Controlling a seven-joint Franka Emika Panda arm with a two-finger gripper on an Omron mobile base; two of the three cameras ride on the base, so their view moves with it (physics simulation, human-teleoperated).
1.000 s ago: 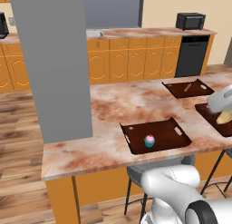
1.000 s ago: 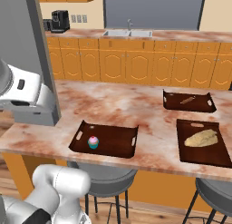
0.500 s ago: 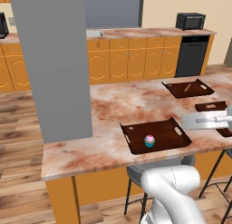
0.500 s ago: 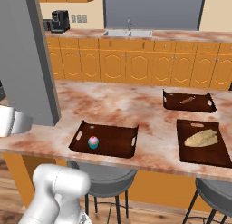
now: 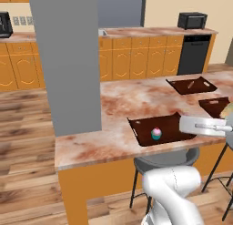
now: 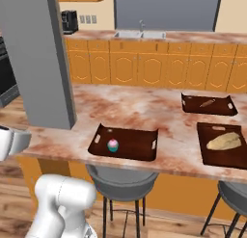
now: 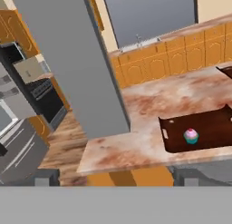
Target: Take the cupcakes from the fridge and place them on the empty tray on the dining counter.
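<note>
The pink-frosted cupcake [image 5: 156,133] sits in the dark brown tray [image 5: 141,128] on the marbled surface [image 5: 127,99] — the end effector [image 7: 115,177] hangs off the near edge, fingers spread wide, holding nothing.

A pink-frosted cupcake [image 5: 156,133] sits in the dark brown tray [image 5: 142,129] near the counter [image 5: 118,101] edge, beside a grey pillar [image 5: 68,60]; two more trays [image 5: 191,85] lie farther right.
</note>
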